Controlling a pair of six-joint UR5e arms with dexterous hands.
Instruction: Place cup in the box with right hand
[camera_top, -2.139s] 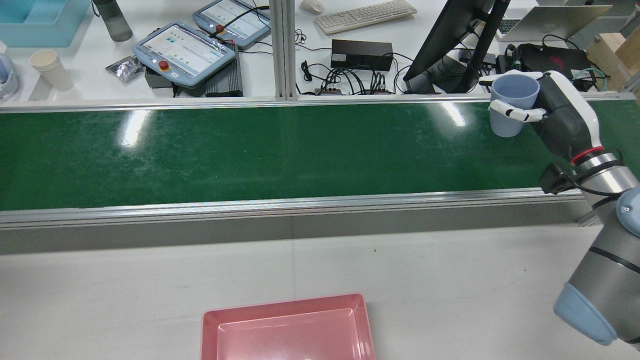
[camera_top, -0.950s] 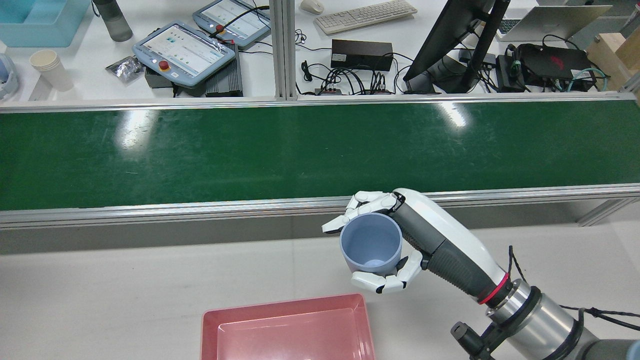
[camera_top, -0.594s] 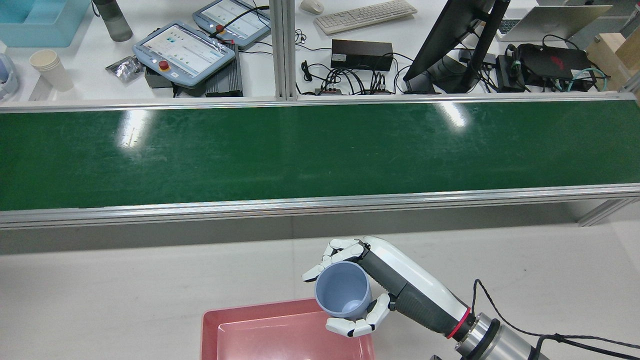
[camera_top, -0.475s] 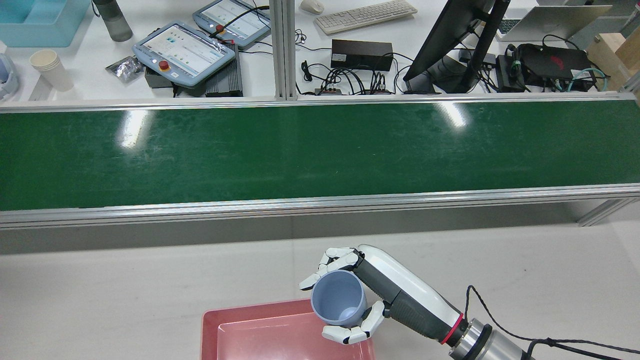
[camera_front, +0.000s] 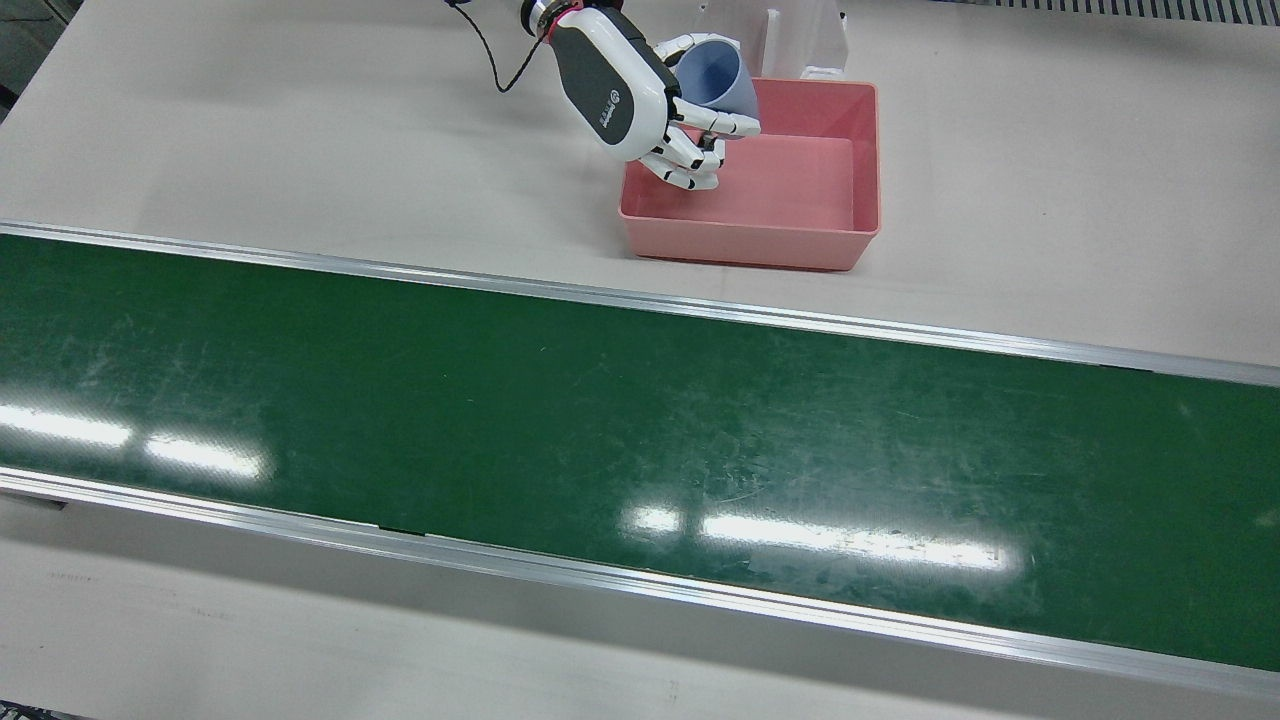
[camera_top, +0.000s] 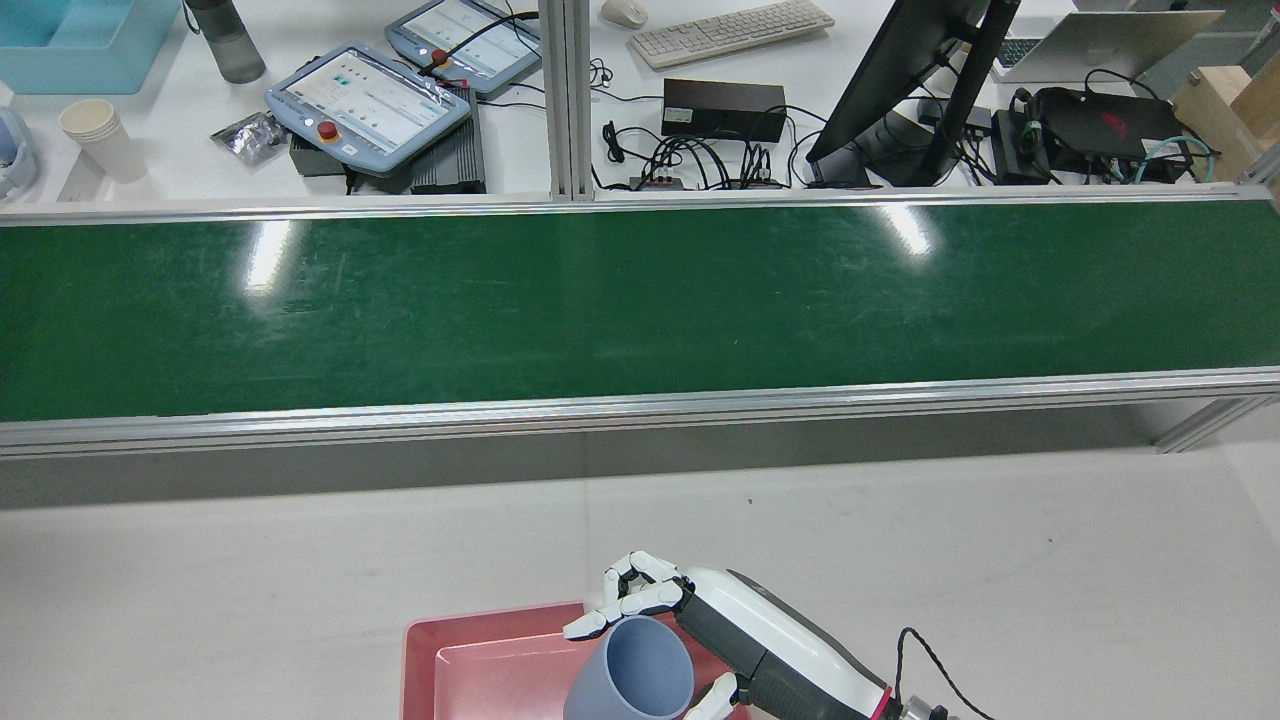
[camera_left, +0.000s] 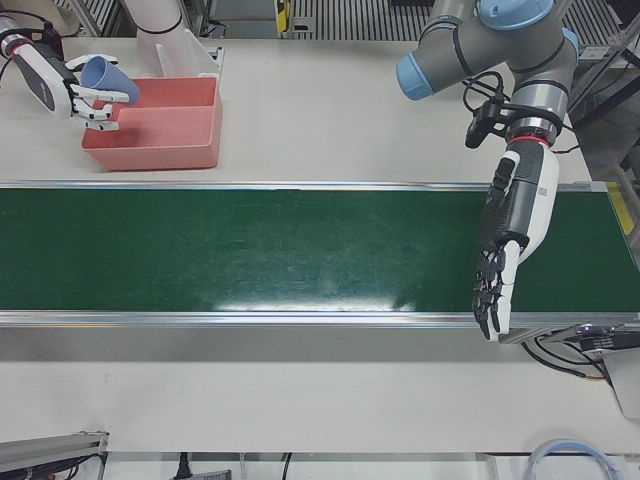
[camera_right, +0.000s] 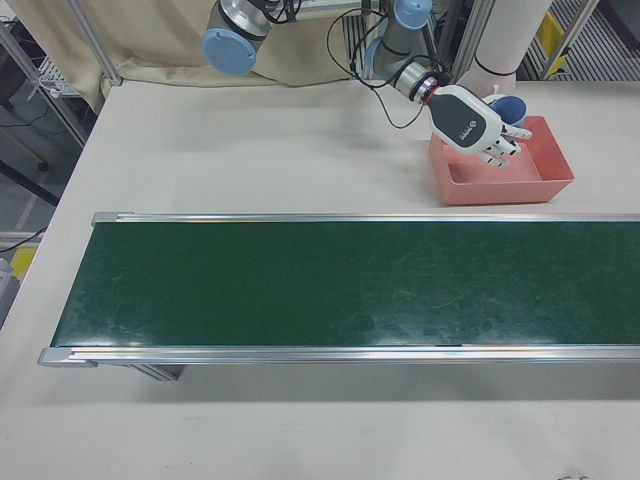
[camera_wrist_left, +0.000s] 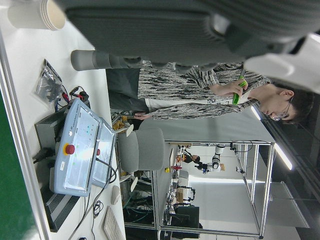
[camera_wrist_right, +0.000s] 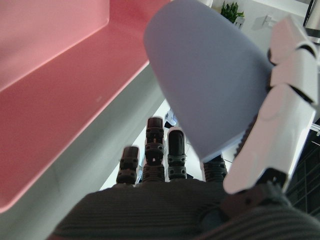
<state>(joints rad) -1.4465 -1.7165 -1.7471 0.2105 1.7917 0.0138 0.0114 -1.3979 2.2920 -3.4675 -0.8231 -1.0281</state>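
1. The right hand (camera_front: 650, 100) is releasing the cup (camera_front: 712, 76), tilted, above the box (camera_front: 866, 150) corner.
2. Beyond its fingers (camera_front: 722, 122) the box floor lies bare, with free room inside the rim.
3. The left hand (camera_left: 505, 255) hangs over the belt (camera_left: 250, 250) edge, fingers straight and released, far from the box.

green conveyor belt (camera_top: 640, 300) | teach pendants (camera_top: 368, 100) | keyboard (camera_top: 730, 30) | monitor (camera_top: 900, 80)
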